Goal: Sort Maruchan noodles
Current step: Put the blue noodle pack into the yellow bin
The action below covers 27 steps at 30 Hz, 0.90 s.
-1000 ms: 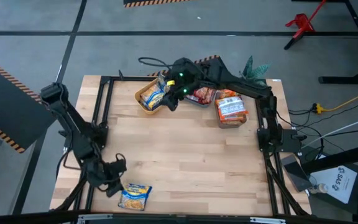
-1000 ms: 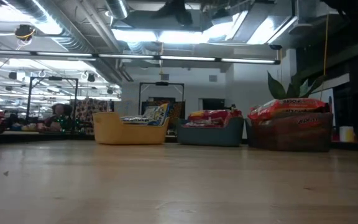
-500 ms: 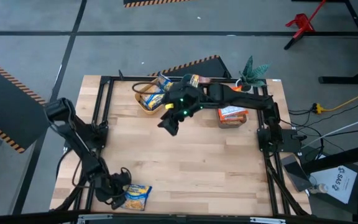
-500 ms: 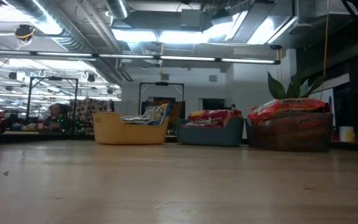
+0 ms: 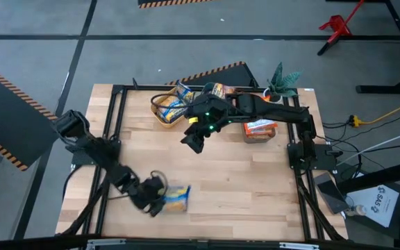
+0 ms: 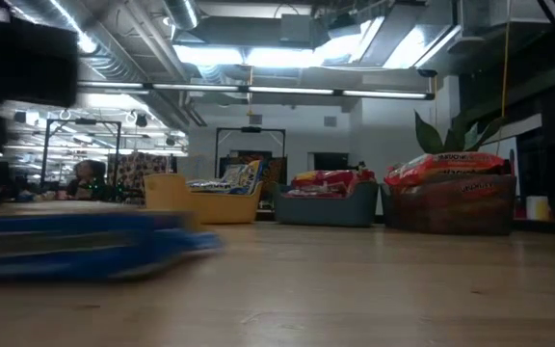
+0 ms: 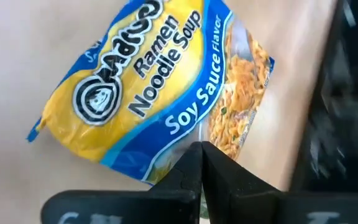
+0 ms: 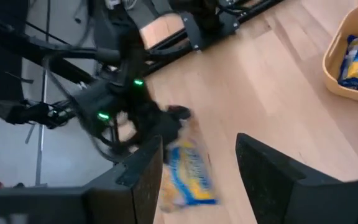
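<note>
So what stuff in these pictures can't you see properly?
- Low view: a blue-and-yellow blur, probably the noodle packet, smeared by motion; its label is unreadable there.
- High view: the teal bin lies hidden under the right arm; the right gripper is over the table.
- Left wrist view: the left gripper is shut and in front of the packet edge, covering it.
- Right wrist view: the yellow bin is cut by the picture edge.
</note>
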Available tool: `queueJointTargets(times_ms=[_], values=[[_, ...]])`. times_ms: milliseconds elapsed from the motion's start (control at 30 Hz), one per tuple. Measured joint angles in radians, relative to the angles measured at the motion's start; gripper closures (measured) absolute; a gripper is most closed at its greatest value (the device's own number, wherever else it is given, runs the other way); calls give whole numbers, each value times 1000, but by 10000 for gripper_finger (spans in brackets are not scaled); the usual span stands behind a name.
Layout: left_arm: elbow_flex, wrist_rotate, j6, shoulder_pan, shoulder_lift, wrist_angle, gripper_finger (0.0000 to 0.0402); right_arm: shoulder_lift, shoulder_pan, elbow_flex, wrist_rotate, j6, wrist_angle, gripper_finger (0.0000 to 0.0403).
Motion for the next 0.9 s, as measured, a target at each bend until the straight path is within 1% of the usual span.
queueJointTargets(times_ms=[67,200,267,367,500,600,667,733,833,900], values=[[-1,-19,75,76,1,0,402,-16,8,1,24,21,-24,215],[-2,-5,216,217,1,8,401,-44,38,-1,112,83,-107,215],[-2,4,280,279,2,15,401,-75,60,-1,150,113,-118,215],[-3,46,324,354,3,50,401,-129,109,1,259,161,-137,215],[-9,67,296,389,-62,110,402,-182,189,1,457,242,-164,215],[-7,50,259,392,-158,113,402,-222,242,1,559,266,-160,215],[-20,52,221,392,-216,120,402,-238,258,2,591,264,-164,215],[-46,88,192,389,-267,129,402,-242,256,3,590,244,-188,215],[-128,145,111,387,-330,131,402,-242,223,-24,569,213,-268,215],[-197,138,26,388,-339,154,402,-252,201,-77,571,254,-366,215]])
